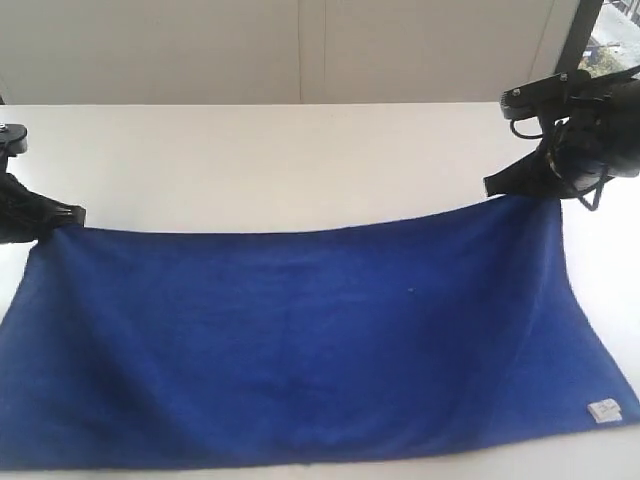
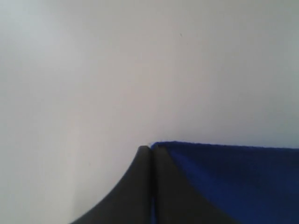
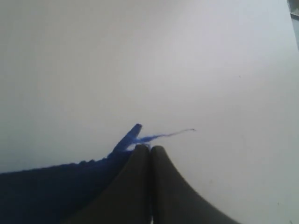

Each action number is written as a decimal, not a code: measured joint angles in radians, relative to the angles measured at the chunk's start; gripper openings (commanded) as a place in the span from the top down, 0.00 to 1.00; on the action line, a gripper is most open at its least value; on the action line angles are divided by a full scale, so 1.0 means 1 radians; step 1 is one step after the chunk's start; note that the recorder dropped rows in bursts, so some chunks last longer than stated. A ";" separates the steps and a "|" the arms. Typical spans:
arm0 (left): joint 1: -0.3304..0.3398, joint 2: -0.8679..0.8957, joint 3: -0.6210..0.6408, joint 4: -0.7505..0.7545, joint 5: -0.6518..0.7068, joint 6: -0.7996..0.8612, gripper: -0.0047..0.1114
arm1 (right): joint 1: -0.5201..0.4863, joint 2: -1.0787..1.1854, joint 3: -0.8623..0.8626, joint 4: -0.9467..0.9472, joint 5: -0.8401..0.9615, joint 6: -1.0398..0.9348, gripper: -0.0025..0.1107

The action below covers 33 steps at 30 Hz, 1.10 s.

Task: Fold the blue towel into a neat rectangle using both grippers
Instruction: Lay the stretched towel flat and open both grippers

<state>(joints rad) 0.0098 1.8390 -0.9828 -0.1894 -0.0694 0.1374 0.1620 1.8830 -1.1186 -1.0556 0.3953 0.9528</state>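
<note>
A: Where does the blue towel [image 1: 300,340] sit?
B: It fills the lower half of the exterior view, spread long-ways on the white bench [image 1: 300,160], near edge along the bottom of the frame, white tag [image 1: 603,409] at the lower right corner.
A: And the tools?
B: Each pinches a far corner: the left tool [image 1: 68,214] at the middle left of the frame, the right tool [image 1: 497,186] at the upper right. Both wrist views show the jaws pressed together with blue cloth caught at the tips, so both are clamped narrow on the towel.
A: Why both corners at once?
B: Probably so the far edge travels as one line. Held at its two ends it runs between the tools with only a slight dip, which should let it land straight on the bench.
A: Anything uneven?
B: A loose thread [image 3: 173,134] pokes out past the right tool's tips, so that grip looks close to the very edge and may slip under a hard pull.
A: How far along is the fold?
B: Barely begun, it seems: one open layer, no crease. The next move likely calls for setting the far edge down on the bench and letting go of both corners.
</note>
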 measured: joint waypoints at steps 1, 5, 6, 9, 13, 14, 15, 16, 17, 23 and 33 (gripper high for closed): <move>0.000 0.015 0.000 0.000 -0.032 -0.002 0.96 | -0.010 0.024 -0.020 -0.002 -0.017 0.002 0.98; 0.000 0.064 -0.034 0.000 -0.120 -0.017 0.96 | -0.051 0.103 -0.089 -0.002 -0.069 0.005 0.98; 0.000 0.079 -0.050 0.000 -0.131 -0.019 0.96 | -0.061 0.127 -0.111 -0.004 -0.080 0.006 0.98; 0.000 0.113 -0.096 0.000 -0.149 -0.021 0.96 | -0.085 0.178 -0.160 -0.004 -0.096 0.006 0.98; 0.000 0.165 -0.133 0.000 -0.180 -0.029 0.96 | -0.102 0.232 -0.203 -0.004 -0.117 0.008 0.98; 0.000 0.179 -0.141 0.000 -0.182 -0.032 0.96 | -0.102 0.243 -0.212 -0.004 -0.120 0.008 0.98; 0.000 0.193 -0.151 0.000 -0.182 -0.035 0.96 | -0.102 0.252 -0.218 -0.004 -0.121 0.008 0.98; 0.000 0.202 -0.160 0.000 -0.182 -0.040 0.96 | -0.102 0.258 -0.225 -0.004 -0.124 0.008 0.98; 0.000 0.212 -0.167 0.003 -0.183 -0.040 0.96 | -0.102 0.265 -0.232 -0.004 -0.124 0.008 0.98; 0.000 0.240 -0.207 0.009 -0.199 -0.047 0.96 | -0.102 0.295 -0.258 -0.006 -0.125 0.008 0.98; -0.026 0.282 -0.257 0.058 -0.225 -0.123 0.96 | -0.145 0.304 -0.262 -0.006 -0.127 0.012 0.98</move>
<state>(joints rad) -0.0160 2.1212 -1.2402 -0.1309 -0.2946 0.0149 0.0167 2.1870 -1.3809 -1.0618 0.2685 0.9650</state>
